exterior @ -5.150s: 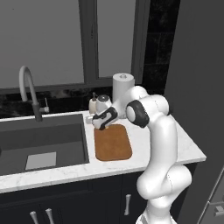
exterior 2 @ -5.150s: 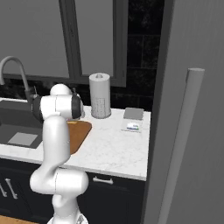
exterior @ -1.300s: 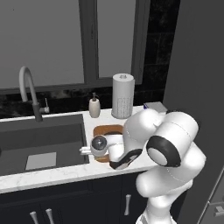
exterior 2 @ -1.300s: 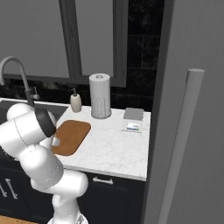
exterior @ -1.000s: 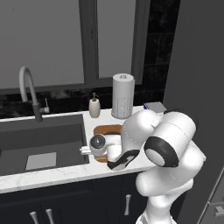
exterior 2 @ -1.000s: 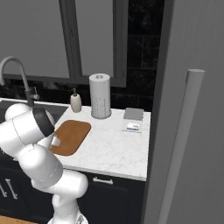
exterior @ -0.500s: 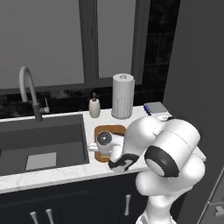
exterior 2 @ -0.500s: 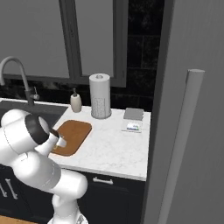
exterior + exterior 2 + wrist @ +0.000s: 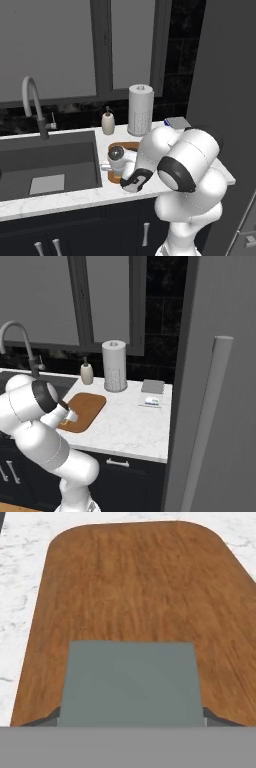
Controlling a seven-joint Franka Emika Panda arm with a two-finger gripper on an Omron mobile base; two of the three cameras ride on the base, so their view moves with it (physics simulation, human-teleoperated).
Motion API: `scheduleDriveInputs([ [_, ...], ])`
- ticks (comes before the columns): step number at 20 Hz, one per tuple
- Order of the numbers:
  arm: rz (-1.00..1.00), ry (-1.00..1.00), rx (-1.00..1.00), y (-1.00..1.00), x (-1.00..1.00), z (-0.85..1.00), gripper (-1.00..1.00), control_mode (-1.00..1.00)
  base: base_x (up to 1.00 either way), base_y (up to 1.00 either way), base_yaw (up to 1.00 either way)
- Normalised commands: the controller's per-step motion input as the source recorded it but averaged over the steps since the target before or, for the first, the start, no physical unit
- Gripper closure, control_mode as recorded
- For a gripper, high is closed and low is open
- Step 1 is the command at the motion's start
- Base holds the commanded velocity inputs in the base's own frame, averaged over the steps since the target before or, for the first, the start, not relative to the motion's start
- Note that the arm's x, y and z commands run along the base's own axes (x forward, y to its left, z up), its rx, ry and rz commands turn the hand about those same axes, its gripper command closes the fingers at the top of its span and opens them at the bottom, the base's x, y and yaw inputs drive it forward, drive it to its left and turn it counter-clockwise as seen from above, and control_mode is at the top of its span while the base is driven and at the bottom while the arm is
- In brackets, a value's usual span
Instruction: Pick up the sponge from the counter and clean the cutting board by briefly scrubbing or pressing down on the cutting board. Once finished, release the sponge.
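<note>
In the hand view, the claw (image 9: 131, 724) is gripping the sponge (image 9: 131, 684): a dark finger tip (image 9: 50, 717) is showing at each lower corner of the block, and its grey-green top layer is facing the camera. The sponge is lying low over the near end of the cutting board (image 9: 140, 587); actual contact with the wood cannot be confirmed. The board is extending away from the sponge, its rounded far corners lying on the white marbled surface (image 9: 20, 587).

In the right base view, the arm is bending low over the board's near-left corner, with a small yellowish piece of the sponge showing at the hand. Farther back, a soap bottle (image 9: 87, 372) and a paper towel roll (image 9: 114, 372) are standing near the wall. The sink basin (image 9: 47, 160) is lying beside the board.
</note>
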Motion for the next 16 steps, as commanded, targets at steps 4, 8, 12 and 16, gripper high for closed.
scheduleDriveInputs([
  [4,-0.05,0.00,0.00,-0.63,0.01,-0.45,1.00,-1.00,0.00,0.00,0.00],
  [8,-0.01,-0.07,0.00,-0.76,0.00,-0.53,1.00,-1.00,0.00,0.00,0.00],
  [12,0.00,-0.09,0.00,-0.70,0.07,-0.43,1.00,-1.00,0.00,0.00,0.00],
  [16,0.00,0.00,0.01,-0.68,0.11,-0.32,1.00,-1.00,0.00,0.00,0.00],
])
